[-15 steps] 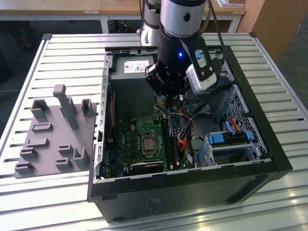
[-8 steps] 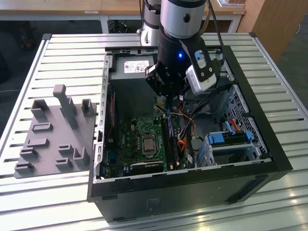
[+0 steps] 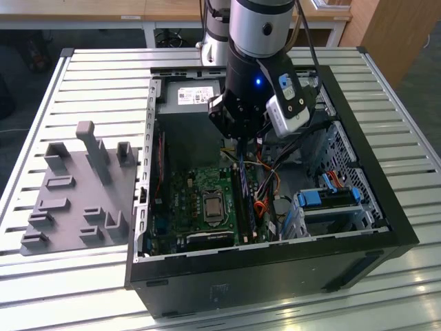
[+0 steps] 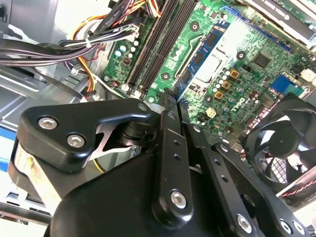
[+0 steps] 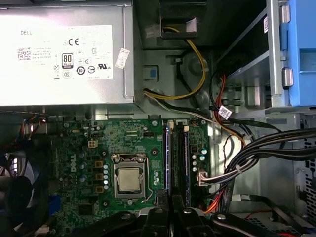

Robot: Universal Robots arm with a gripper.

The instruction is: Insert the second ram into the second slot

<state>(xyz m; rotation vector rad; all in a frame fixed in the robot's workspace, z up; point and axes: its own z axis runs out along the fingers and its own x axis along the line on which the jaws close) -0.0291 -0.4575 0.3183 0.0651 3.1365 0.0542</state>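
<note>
**Over the memory slots, claw drawn narrow**

Across the exterior view lies a tabletop (image 3: 89,76) of pale metal slats. On it sits an open black desktop computer case (image 3: 275,276), lying on its side with its green motherboard facing up. Towards the exterior view's left rests a flat grey plastic fixture plate (image 3: 76,200) with upright pegs and holders. Light wooden furniture (image 3: 386,27) stands behind the tabletop.

The black claw (image 3: 238,148) is inside the case, above the far end of the memory slots. In both wrist views its tips (image 5: 170,195) (image 4: 172,98) are drawn nearly together, leaving only a thin dark gap. They pinch the second ram.

The second ram (image 5: 168,158), a long thin blue circuit-board stick, hangs on edge from the claw's tips above the board, not yet in a slot. One end runs in under the claw's tips. In the exterior view it (image 3: 244,196) runs away from the claw towards the case's near wall.

The silver and black arm (image 3: 258,27) comes down almost vertically from above, wrist pointing straight into the case.
</note>
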